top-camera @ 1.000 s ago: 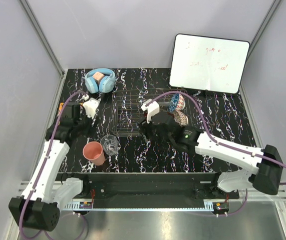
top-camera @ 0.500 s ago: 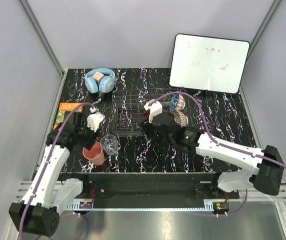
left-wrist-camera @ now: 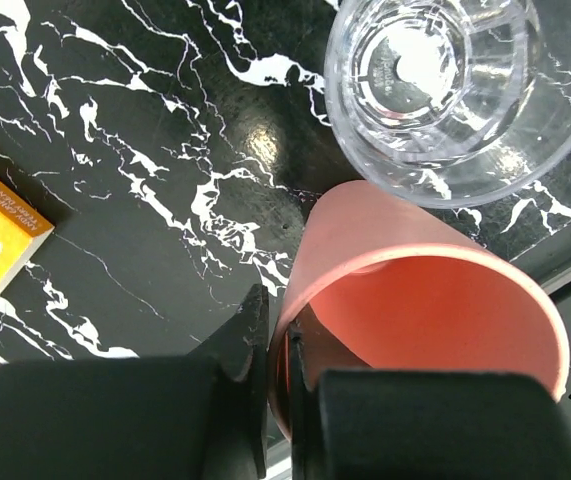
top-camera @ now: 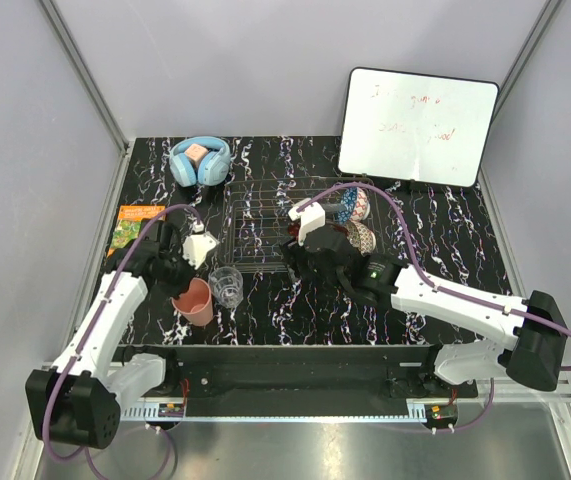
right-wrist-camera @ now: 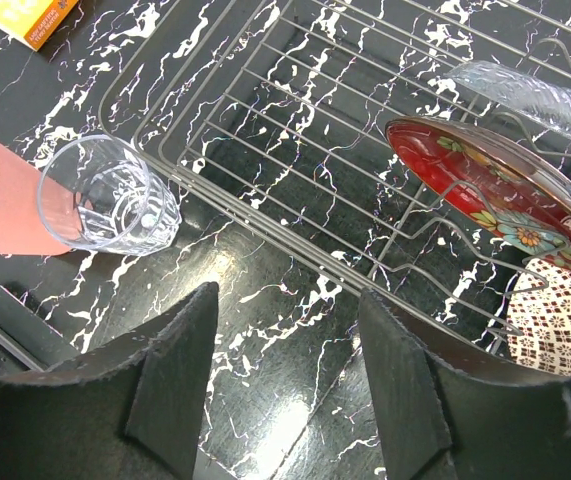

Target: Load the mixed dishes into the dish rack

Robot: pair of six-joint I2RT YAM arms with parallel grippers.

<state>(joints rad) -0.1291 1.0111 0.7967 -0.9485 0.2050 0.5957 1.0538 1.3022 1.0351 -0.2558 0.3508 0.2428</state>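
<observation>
**A:** When you check the overhead view, your left gripper [top-camera: 185,278] is down at the salmon-pink cup [top-camera: 197,303]. The cup stands on the counter [top-camera: 445,230], on the near side of the dish rack [top-camera: 265,232], with the clear tumbler [top-camera: 227,285] just beside it.

**B:** Your right gripper [top-camera: 293,258] hovers over the rack's near edge.

**A:** In the left wrist view you're clenched on the cup's rim, one finger inside the wall and one outside. I can't tell whether the tumbler touches the cup. Lift straight up before you swing toward the rack, or you'll likely drag the glass along.

**B:** A rim pinch will probably let the cup tilt, so carry it slowly.

**A:** In the right wrist view your right jaws stand apart and hold nothing. The red floral plate [right-wrist-camera: 495,195] leans in the wires with the cream bowl [right-wrist-camera: 555,320] next to it. Aim the cup at the bare grid on the tumbler's side.
</observation>
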